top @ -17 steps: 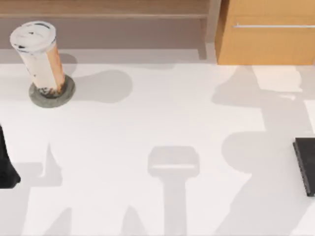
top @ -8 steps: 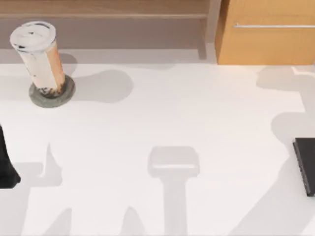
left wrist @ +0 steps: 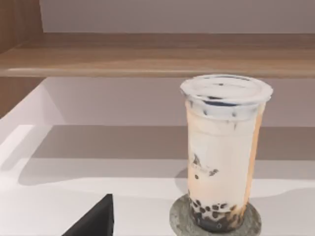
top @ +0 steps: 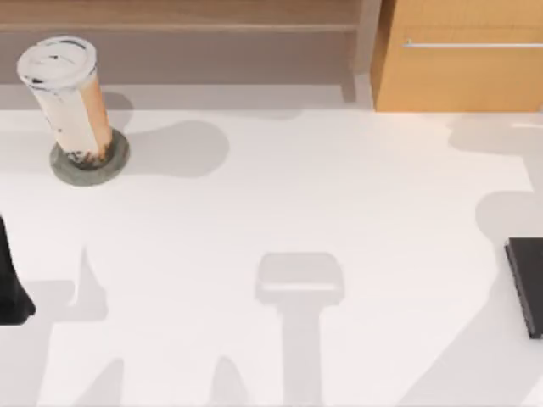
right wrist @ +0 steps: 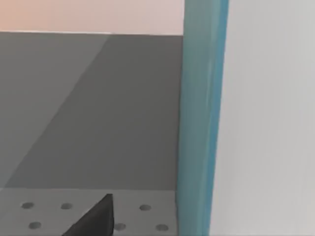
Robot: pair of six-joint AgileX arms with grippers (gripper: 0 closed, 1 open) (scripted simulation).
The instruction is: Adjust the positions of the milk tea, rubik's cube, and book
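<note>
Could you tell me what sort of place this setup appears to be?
Probably a rendered home or office tabletop: a smooth white table, a light wooden shelf unit behind it beside a wooden cabinet with a metal handle, and a tall lidded milk tea cup on a grey round coaster.

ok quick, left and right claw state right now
left claw: at the table's left edge, cannot be told.
right claw: beside the book, cannot be told.

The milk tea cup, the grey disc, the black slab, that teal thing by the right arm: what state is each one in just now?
milk tea: upright, lid on, standing on the grey disc.
grey disc: flat on the table, at the top view's far left, under the cup.
black slab: flat at the table's right edge.
book: teal edge upright, close to the right wrist camera; whether it is gripped cannot be told.
</note>
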